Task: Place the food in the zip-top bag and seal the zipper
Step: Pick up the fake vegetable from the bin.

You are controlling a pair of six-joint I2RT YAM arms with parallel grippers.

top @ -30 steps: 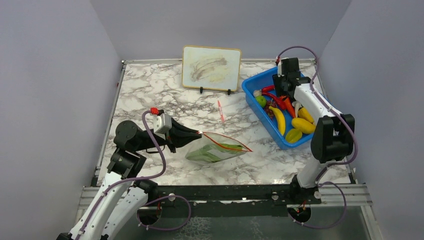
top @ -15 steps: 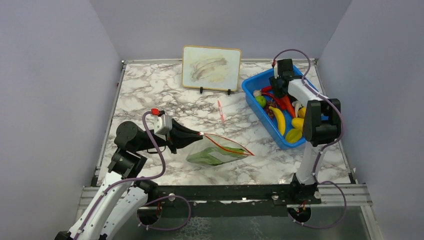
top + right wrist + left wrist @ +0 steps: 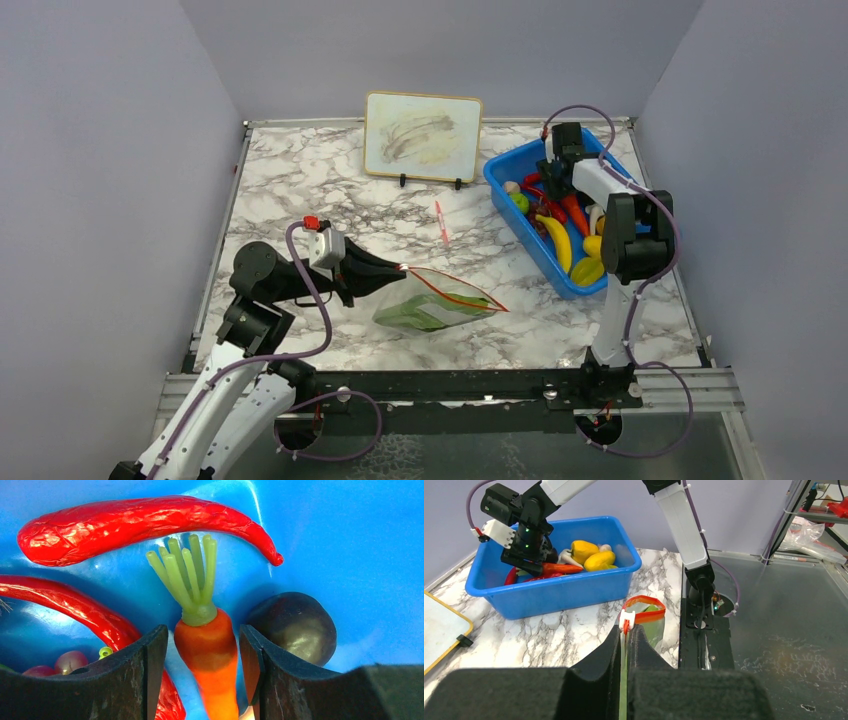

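**Bench** (image 3: 300,170): marbled top, walled on three sides.

**Zip-top bag** (image 3: 440,305): hangs from the left claw over the near middle of the bench, well apart from the bin. The mouth gapes a little. A green leafy pod (image 3: 418,312) shows through the film, its outline blurred by the plastic.

**Zipper** (image 3: 644,600): red-orange strip that runs round the open mouth. A white slider sits at the corner nearest the left claw.

**Left claw** (image 3: 626,630): fingers pressed together on the zip-top bag's mouth corner, just behind the slider. The pinched edge is only a thin line between them.

**Blue bin** (image 3: 505,180): stands at the far right of the bench and holds the loose food.

**Right claw** (image 3: 202,630): down inside the bin, fingers apart on either side of the carrot. A slim gap shows on each side, but contact lower down is cut off by the frame.

**Carrot** (image 3: 207,645): orange with a green top; its tip is cropped.

**Red chili** (image 3: 140,522): lies behind the carrot. A second one (image 3: 75,610) is partly hidden by the left finger.

**Dark round piece** (image 3: 295,627): just beside the carrot, its lower part masked by the right finger.

**Banana** (image 3: 555,240) and **yellow pepper** (image 3: 599,560): at the near end of the bin. The arm covers some of the other pieces.

**Whiteboard** (image 3: 423,135): smudged, propped at the back.

**Pen** (image 3: 441,222): small, red and white, lying between the whiteboard and the bag.
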